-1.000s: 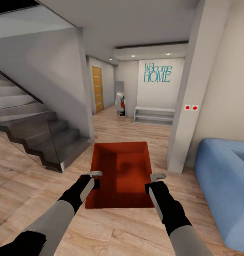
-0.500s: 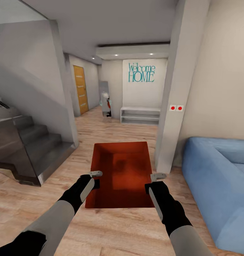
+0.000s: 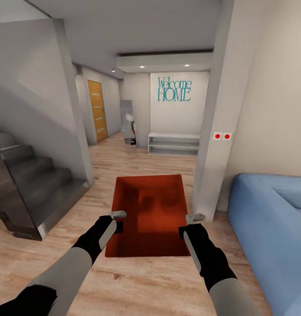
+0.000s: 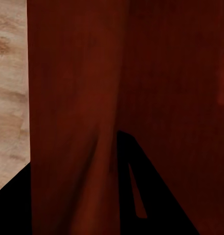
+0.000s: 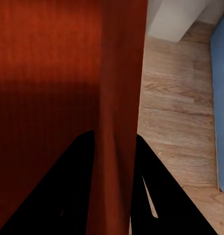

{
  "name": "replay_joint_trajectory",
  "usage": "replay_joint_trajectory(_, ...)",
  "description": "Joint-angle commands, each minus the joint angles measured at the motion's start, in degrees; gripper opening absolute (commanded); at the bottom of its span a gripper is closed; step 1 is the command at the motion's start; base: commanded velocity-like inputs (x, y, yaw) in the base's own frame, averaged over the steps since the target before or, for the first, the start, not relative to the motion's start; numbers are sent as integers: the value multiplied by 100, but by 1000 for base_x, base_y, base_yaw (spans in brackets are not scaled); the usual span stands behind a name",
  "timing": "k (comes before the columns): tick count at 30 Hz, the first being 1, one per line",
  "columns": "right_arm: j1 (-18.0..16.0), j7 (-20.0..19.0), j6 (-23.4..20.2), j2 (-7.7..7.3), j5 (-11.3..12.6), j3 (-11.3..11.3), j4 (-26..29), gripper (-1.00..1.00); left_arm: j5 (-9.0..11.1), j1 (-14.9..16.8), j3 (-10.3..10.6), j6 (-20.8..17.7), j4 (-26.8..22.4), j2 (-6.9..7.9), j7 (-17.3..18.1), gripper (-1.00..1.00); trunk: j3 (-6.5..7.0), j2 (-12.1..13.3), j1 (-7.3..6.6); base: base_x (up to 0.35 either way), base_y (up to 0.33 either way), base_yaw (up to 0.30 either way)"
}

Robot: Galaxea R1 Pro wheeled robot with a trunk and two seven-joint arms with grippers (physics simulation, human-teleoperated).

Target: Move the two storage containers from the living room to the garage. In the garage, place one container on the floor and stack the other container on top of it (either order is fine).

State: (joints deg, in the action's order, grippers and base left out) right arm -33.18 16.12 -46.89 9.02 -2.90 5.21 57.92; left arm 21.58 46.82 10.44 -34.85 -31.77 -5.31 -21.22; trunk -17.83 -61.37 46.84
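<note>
Orange-red storage container (image 3: 150,215), level, open-topped, airborne.

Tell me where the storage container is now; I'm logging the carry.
Head view: storage container centre, carried between left gripper and right gripper, blue sofa to its right.

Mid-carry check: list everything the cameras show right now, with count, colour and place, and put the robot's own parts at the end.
Storage container: one, orange-red, held out in front between both claws, above the wood plank floor.
Sofa: one, blue, at the right.
Staircase: one, grey, at the left.
Pillar: one, white, right of the container, with two red switches.
Door: one, orange wood, down the hallway at the left.
"Welcome HOME" lettering: teal, on the far white wall.
Low shelf: one, white, under the lettering.
Plank floor: light wood.
Left claw: black, closed on the container's left wall.
Right claw: black, closed on the container's right wall.
</note>
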Motion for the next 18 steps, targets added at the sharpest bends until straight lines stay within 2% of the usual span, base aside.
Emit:
replay_joint_trajectory(1, 5, -21, 31, 97, 228, 226, -9, -100, -128, 3, -33, 154, -14, -120, 13, -100, 0, 0, 0, 339, 0, 0)
replay_joint_trajectory(18, 5, -21, 31, 97, 228, 227, -9, -100, -128, 3, -33, 154, -15, -120, 13, -100, 0, 0, 0, 339, 0, 0)
